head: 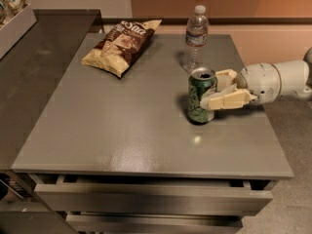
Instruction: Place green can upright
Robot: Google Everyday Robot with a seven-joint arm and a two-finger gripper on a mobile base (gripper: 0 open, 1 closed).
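The green can [201, 96] stands upright on the grey table [122, 130], right of centre, its silver top and pull tab facing up. My gripper [211, 89] reaches in from the right on a white arm. Its cream fingers [228, 100] straddle the can's right side, one in front and one behind, opening to release the can. The can's base rests on or just above the table top.
A clear water bottle [196, 37] stands just behind the can. A chip bag [122, 45] lies at the back left of the table. A dark counter [34, 77] adjoins the table on the left. Drawers [146, 199] sit under the front edge.
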